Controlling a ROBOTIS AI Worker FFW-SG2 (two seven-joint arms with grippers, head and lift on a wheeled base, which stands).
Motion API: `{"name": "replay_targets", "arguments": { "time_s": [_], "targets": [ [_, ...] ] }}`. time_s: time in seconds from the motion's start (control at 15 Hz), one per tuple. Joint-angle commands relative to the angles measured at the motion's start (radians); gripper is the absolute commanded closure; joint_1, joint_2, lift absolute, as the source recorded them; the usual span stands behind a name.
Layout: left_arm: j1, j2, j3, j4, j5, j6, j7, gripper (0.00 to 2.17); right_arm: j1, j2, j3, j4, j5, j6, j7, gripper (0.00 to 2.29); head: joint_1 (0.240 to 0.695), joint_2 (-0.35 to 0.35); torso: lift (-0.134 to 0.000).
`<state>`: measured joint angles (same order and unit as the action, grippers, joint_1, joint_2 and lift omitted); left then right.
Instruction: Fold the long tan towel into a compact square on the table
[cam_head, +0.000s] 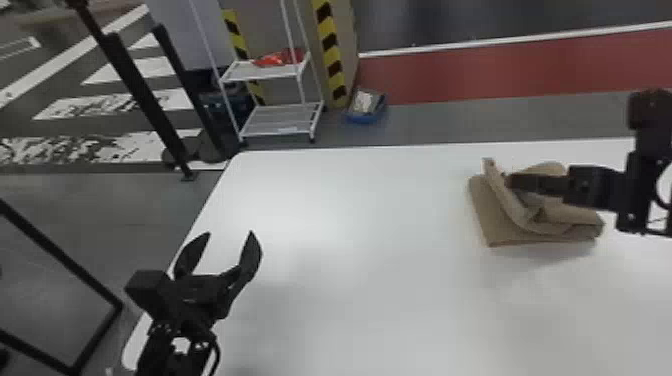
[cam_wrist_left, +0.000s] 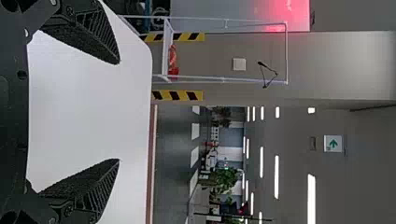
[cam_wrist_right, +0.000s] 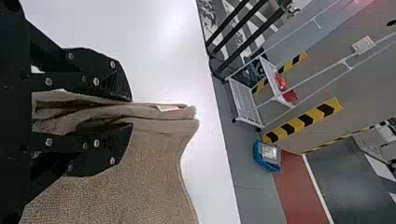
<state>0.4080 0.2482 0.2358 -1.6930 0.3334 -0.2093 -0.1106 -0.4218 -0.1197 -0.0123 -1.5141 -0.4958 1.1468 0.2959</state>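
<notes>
1. White table (cam_head: 350, 225), rounded corners; grey floor (cam_head: 425, 117) and red strip (cam_head: 500, 75) beyond
2. Tan towel (cam_head: 492, 215), one, partly folded, on the robot's right side of the table; lower layer flat, upper folds bunched
3. Right gripper (cam_wrist_right: 131, 112), nearer arm: fingers closed to a narrow gap, upper folds pinched between; the gathered ridge runs along the fingers, the flat layer spreading from beneath toward the table's middle and the robot
4. Next move, as judged: lay the held folds squarely over that layer; risk of a skewed, rumpled edge
5. Left gripper (cam_head: 229, 233), well apart at the table's left: fingers wide, nothing held
6. Blue bin (cam_head: 365, 119) on floor, pale item (cam_head: 364, 101) inside
7. White rack (cam_head: 270, 72), red item (cam_head: 275, 59) on upper shelf
</notes>
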Motion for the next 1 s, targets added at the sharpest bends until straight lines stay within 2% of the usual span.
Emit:
{"name": "replay_targets", "arguments": {
  "time_s": [0.0,0.13,0.2,0.27,0.33,0.4,0.47,0.73,0.93],
  "targets": [
    [0.000,0.000,-0.001,0.001,0.001,-0.003,-0.001,0.15,0.023,0.000,-0.008,-0.001,-0.029,-0.058,0.003,0.03,0.695,0.292,-0.123],
    [0.002,0.000,-0.001,0.001,0.001,-0.003,-0.001,0.15,0.024,0.000,-0.034,-0.001,-0.066,-0.064,0.017,0.06,0.695,0.293,-0.123],
    [0.002,0.000,-0.001,0.001,0.001,-0.003,-0.001,0.15,0.024,0.000,-0.037,-0.001,-0.060,-0.089,0.014,0.12,0.695,0.293,-0.123],
    [0.005,0.000,-0.001,0.001,0.001,-0.003,-0.001,0.15,0.018,0.000,-0.032,-0.001,-0.029,-0.092,0.005,0.45,0.695,0.291,-0.123],
    [0.005,0.000,-0.001,0.001,0.001,-0.003,-0.001,0.15,0.011,0.000,-0.020,-0.001,0.017,-0.089,-0.003,0.89,0.695,0.286,-0.123],
    [0.005,0.000,-0.001,0.001,0.001,-0.003,-0.001,0.15,0.006,-0.001,0.012,-0.001,0.075,-0.083,-0.047,1.61,0.695,0.281,-0.123],
    [0.005,0.000,-0.001,0.001,0.001,-0.003,-0.001,0.15,-0.005,0.000,0.043,0.002,0.137,-0.074,-0.090,2.11,0.695,0.276,-0.123],
    [0.003,0.005,-0.001,0.001,0.001,-0.003,-0.001,0.15,-0.052,0.012,0.110,0.115,0.241,-0.077,-0.104,2.11,0.695,0.248,-0.123],
    [0.003,0.006,-0.003,0.003,0.001,-0.003,-0.001,0.15,-0.091,0.032,0.170,0.178,0.244,-0.098,-0.095,2.11,0.695,0.254,-0.123]
  ]
}}
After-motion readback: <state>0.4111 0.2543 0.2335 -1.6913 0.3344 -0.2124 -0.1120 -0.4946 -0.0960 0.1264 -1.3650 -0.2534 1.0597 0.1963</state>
